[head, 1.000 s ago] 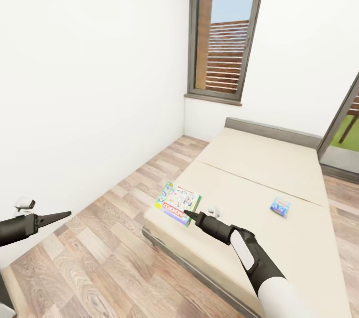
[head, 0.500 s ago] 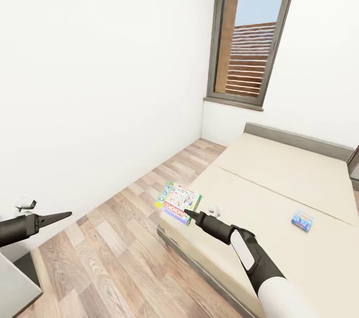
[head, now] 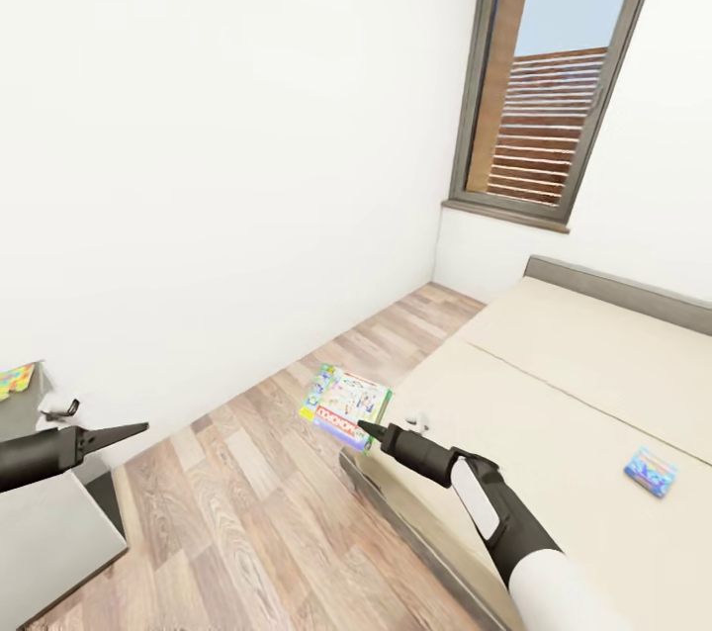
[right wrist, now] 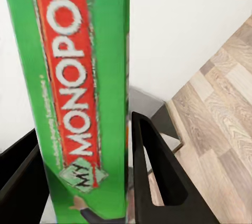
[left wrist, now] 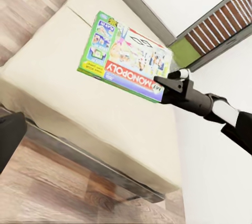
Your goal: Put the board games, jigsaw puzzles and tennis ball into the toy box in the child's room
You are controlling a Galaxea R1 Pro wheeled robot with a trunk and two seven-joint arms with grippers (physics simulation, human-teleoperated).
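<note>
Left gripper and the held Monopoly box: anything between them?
Only bare wood floor in the head view, between the left gripper and Monopoly box.

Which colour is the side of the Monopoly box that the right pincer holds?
Green, with a red band bearing white letters on the Monopoly box; the right wrist view shows it best.

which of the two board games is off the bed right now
The Monopoly box, clamped by its edge in the right gripper and held in the air. The small blue game box lies flat on the bed.
</note>
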